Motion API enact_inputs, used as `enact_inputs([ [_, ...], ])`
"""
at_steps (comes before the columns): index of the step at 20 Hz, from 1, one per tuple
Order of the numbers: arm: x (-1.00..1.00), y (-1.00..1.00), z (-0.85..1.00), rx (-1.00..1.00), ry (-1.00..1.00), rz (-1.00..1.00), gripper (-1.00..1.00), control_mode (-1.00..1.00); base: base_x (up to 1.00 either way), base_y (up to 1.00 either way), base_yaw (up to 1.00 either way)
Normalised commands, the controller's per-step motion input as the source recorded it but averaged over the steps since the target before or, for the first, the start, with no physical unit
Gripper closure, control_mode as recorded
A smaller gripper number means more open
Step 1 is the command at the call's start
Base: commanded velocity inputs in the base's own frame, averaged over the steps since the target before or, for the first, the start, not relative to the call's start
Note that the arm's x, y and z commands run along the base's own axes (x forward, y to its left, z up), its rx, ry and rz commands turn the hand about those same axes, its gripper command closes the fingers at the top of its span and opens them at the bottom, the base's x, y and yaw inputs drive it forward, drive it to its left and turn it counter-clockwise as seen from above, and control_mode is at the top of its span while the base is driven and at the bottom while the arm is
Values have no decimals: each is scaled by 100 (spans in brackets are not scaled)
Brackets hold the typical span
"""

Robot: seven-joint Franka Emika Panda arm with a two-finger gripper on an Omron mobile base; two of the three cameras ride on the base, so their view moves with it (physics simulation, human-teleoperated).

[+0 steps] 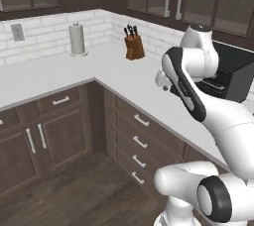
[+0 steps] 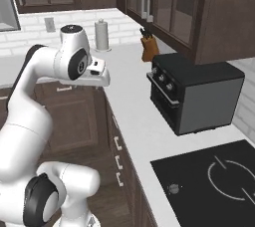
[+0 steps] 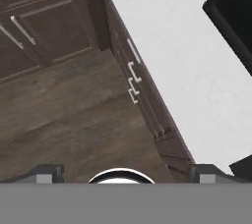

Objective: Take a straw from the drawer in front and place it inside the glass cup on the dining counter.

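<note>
Nothing is done yet: the gripper (image 3: pixel 123 171) hangs empty, its jaws spread wide, high above the floor. The top drawer (image 1: pixel 140 120) is shut, so opening it and fetching the straw both remain.

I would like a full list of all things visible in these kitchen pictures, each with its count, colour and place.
White L-shaped worktop: one, white, above the lower cabinets.
Paper towel roll on a stand: one, white, at the tiled back wall.
Wooden knife block: one, brown with dark handles, in the worktop corner.
Countertop oven: one, black and grey, on the worktop.
Flat cooktop: one, black, set into the worktop.
Wall socket: one, grey, on the white tiles.
Closed drawers with silver bar handles: a stack, dark brown, below the worktop.
Upper cabinets: several, dark brown, on the wall.
Gripper: one, dark tips, open, over the floor.
</note>
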Motion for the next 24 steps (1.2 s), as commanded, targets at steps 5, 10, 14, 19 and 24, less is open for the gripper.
enact_inputs([
  [5,1,-18,-1,0,-3,17,-100,-100,0,0,0],
  [10,18,65,-39,-23,0,6,-100,-100,0,0,0],
  [14,13,89,-60,-40,-6,0,-100,-100,0,0,0],
  [19,15,61,-72,-41,-9,0,-100,-100,0,0,0],
  [24,29,19,-67,-33,-4,0,-100,-100,0,0,0],
])
